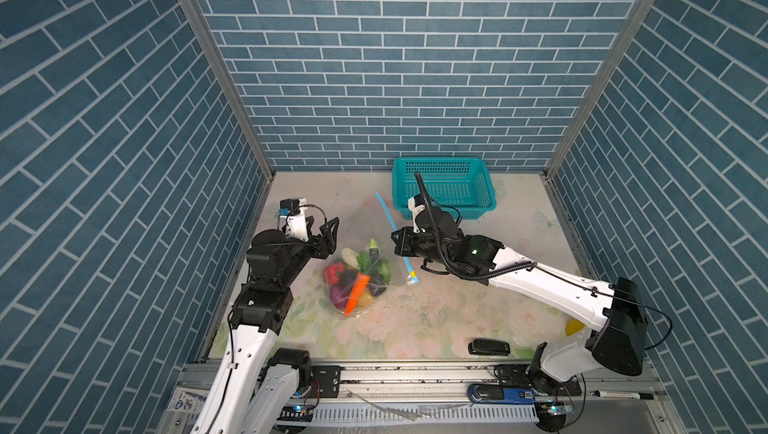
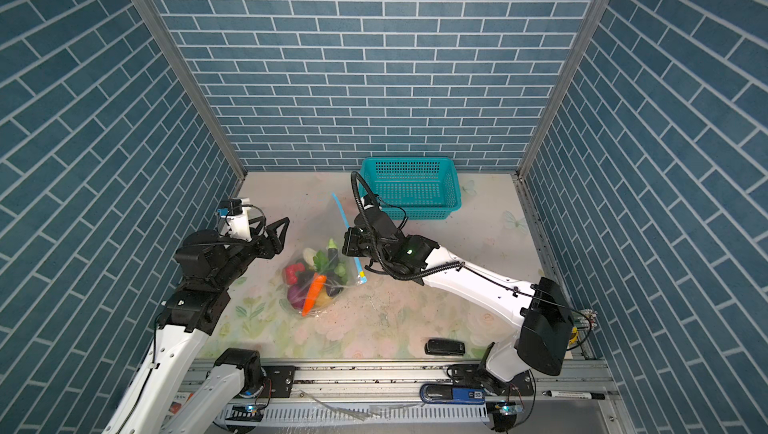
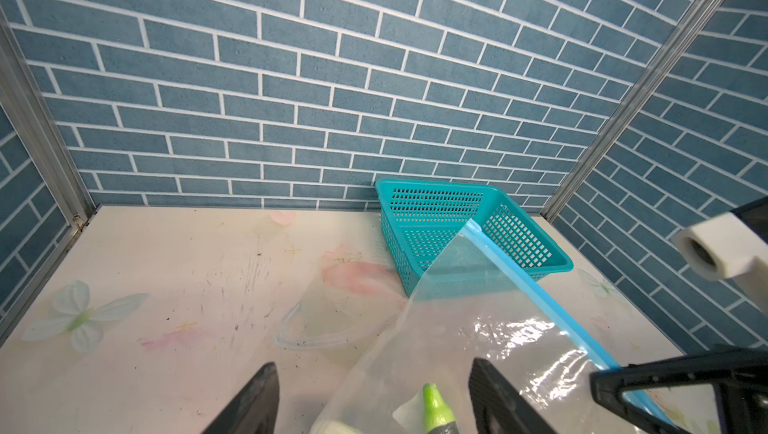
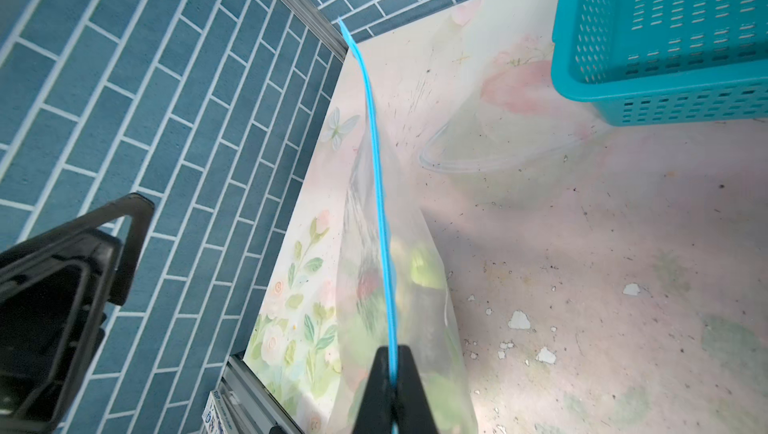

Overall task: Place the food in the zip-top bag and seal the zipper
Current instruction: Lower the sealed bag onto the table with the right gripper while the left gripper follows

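The clear zip-top bag (image 1: 376, 245) (image 2: 332, 245) lies mid-table in both top views, with the food inside it: an orange carrot (image 1: 357, 292), a red piece (image 1: 332, 273), a purple onion (image 1: 337, 294) and leafy greens (image 1: 365, 260). The light blue zipper (image 1: 384, 211) (image 4: 376, 170) runs along the bag's raised edge, and a yellow slider tab (image 1: 412, 274) sits at its near end. My right gripper (image 1: 397, 240) (image 4: 392, 353) is shut on the zipper partway along. My left gripper (image 1: 328, 236) (image 3: 374, 365) hovers open at the bag's left side, an eggplant stem (image 3: 434, 407) showing between its fingers.
A teal perforated basket (image 1: 444, 191) (image 3: 440, 228) stands at the back wall, just behind the right arm. A black device (image 1: 488, 346) lies near the front edge, and a marker pen (image 1: 619, 394) rests on the front rail. Brick-pattern walls close in three sides.
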